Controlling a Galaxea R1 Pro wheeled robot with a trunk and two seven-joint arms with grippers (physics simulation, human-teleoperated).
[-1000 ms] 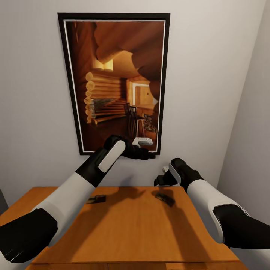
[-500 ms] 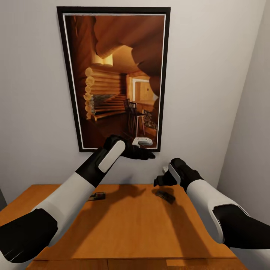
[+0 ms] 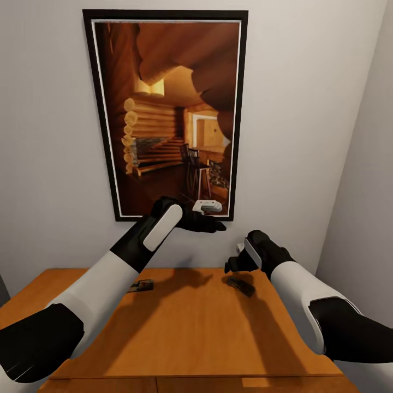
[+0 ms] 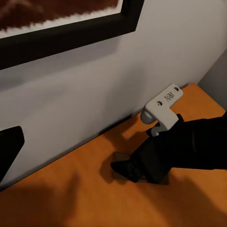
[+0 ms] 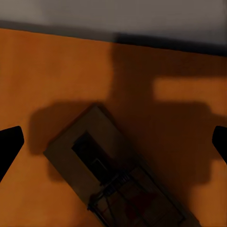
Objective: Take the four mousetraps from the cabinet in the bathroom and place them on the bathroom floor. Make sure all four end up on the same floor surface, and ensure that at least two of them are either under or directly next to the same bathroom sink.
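Two small flat brown wooden mousetraps with dark metal parts lie on the flat top of the low orange-brown wooden cabinet [image 3: 185, 333], both toward its far edge by the pale wall and well apart from each other: the left mousetrap [image 3: 142, 285] sits beside the left forearm, and the right mousetrap [image 3: 240, 285] lies in shadow just below the right gripper [image 3: 233, 266]. In the right wrist view this right mousetrap [image 5: 113, 175] lies askew on the wood, its wire frame and a small red mark toward one end, with the gripper's two dark fingertips [image 5: 9, 146] far apart at either edge of the picture, so the jaws stand wide and hold nothing. The left gripper [image 3: 214, 224] hovers higher, in front of the lower edge of the large black-framed picture of a log-cabin interior [image 3: 169, 114] on the wall; whether its jaws are wide or narrow cannot be told. Seen from the left wrist, the right gripper [image 4: 124, 168] hangs just over the cabinet top near the wall.
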